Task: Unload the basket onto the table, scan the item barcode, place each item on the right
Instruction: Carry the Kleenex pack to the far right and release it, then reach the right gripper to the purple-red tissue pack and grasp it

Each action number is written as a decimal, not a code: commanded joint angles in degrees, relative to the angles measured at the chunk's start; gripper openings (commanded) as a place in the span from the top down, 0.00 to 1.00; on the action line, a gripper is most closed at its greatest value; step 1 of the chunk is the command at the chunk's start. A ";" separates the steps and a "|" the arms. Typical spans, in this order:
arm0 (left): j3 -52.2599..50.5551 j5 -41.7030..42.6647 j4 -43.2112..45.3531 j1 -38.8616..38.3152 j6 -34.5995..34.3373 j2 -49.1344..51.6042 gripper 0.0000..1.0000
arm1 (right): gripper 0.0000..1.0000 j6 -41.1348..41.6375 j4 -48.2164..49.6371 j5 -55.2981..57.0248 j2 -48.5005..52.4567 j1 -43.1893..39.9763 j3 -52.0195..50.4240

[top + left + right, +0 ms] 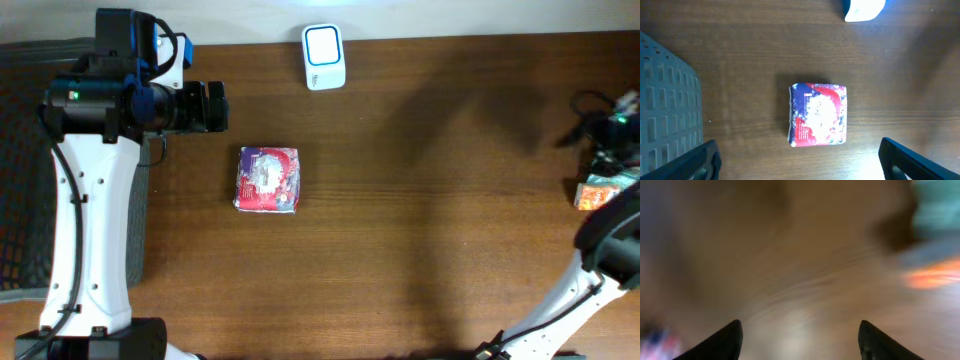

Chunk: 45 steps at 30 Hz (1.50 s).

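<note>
1. On the wooden table [430, 240] we judge the task barely begun. Nothing is lifted, and nothing is at the scanner.
2. The left gripper [216, 107] hangs near the table's left end beside a grey crate [665, 105]. Its jaws are spread wide and hold nothing.
3. The packet [267, 180], red, blue and white, lies flat on the wood just in front of that gripper and touches neither arm. We see no barcode on its upper face. Print there is too small to read, and its underside is hidden.
4. The scanner [324, 57], white with a blue window, stands at the far edge, apart from the packet. We think picking up the packet and presenting it are both left to do.
5. The right gripper [800, 326] sits at the table's right edge. Its wrist view is smeared, yet the fingers stand apart over bare wood.
6. An orange and teal thing [596, 191] beside it is cut off, and we cannot identify it.
</note>
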 commanded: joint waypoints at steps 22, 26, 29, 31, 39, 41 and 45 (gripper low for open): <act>0.07 0.57 0.09 0.15 0.52 -0.90 0.01 | 0.01 10.34 22.97 -4.13 3.93 57.37 -2.51; 0.07 0.57 0.07 0.15 0.52 -0.90 0.01 | 0.01 10.36 26.62 -12.04 5.66 58.73 -5.92; 0.07 0.57 0.07 0.15 0.52 -0.90 0.01 | 0.01 10.54 30.18 -17.88 5.97 58.69 -10.14; 0.07 0.57 0.09 0.15 0.52 -0.90 0.01 | 0.04 10.54 33.46 -22.71 5.97 58.77 -12.76; 0.07 0.57 0.09 0.15 0.52 -0.90 0.01 | 0.36 12.31 41.16 -26.93 5.97 59.71 -21.75; 0.07 0.57 0.09 0.15 0.52 -0.90 0.01 | 0.43 15.10 44.00 -26.86 5.97 61.07 -21.75; 0.07 0.57 0.07 0.15 0.52 -0.90 0.01 | 0.67 15.47 45.94 -26.67 5.97 62.16 -21.75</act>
